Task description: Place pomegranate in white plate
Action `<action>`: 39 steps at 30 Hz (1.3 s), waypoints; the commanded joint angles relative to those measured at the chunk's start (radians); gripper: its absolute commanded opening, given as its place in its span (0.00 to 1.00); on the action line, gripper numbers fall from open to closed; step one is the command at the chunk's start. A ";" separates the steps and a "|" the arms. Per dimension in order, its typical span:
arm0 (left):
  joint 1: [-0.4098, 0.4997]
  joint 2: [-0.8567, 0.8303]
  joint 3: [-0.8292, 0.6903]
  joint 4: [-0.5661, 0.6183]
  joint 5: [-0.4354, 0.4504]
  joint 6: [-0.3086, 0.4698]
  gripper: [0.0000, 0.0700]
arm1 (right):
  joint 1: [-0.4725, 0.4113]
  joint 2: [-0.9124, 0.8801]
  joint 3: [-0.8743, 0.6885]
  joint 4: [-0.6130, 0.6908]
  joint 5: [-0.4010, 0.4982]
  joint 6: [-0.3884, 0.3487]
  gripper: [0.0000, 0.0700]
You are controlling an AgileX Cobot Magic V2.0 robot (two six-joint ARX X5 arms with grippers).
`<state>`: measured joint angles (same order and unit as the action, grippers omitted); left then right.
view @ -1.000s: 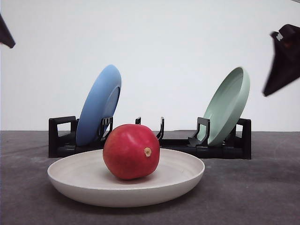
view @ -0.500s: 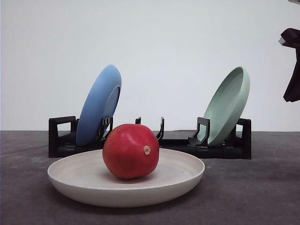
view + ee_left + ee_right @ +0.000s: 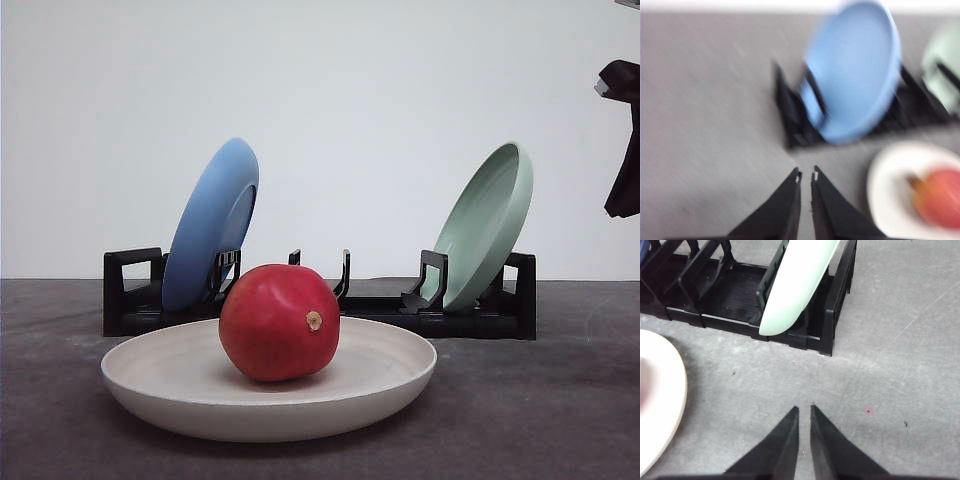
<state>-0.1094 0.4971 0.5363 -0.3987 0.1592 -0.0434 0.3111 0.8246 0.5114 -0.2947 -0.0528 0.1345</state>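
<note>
Pomegranate, glossy red, round, tan nub [image 3: 279, 322], sits centred in shallow cream-white matte plate [image 3: 390, 385]. Likely firm, fairly heavy, slick, apt to roll; grip across widest girth. Left gripper [image 3: 806, 176]: fingers nearly touching, holding nothing, above grey table. Right gripper [image 3: 804, 409]: same, near black rack [image 3: 832, 315].

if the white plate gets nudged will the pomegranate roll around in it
Probably a little: the pomegranate is round and glossy, so it likely rolls easily. The white plate has a raised rim that should catch it. The plate sits flat and wide on the table, so tipping seems unlikely.
</note>
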 commanded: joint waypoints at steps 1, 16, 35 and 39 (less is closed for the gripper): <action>0.027 -0.052 -0.052 0.048 -0.005 -0.011 0.03 | 0.002 0.003 0.004 0.011 0.002 -0.008 0.05; 0.137 -0.369 -0.382 0.086 -0.111 -0.051 0.03 | 0.002 0.003 0.004 0.011 0.002 -0.008 0.05; 0.081 -0.495 -0.524 0.238 -0.092 0.042 0.03 | 0.003 0.003 0.004 0.027 0.002 -0.008 0.05; 0.081 -0.494 -0.524 0.239 -0.092 0.042 0.03 | 0.003 0.003 0.004 0.027 0.002 -0.008 0.05</action>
<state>-0.0284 0.0036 0.0216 -0.1749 0.0650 -0.0143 0.3111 0.8242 0.5114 -0.2790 -0.0525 0.1345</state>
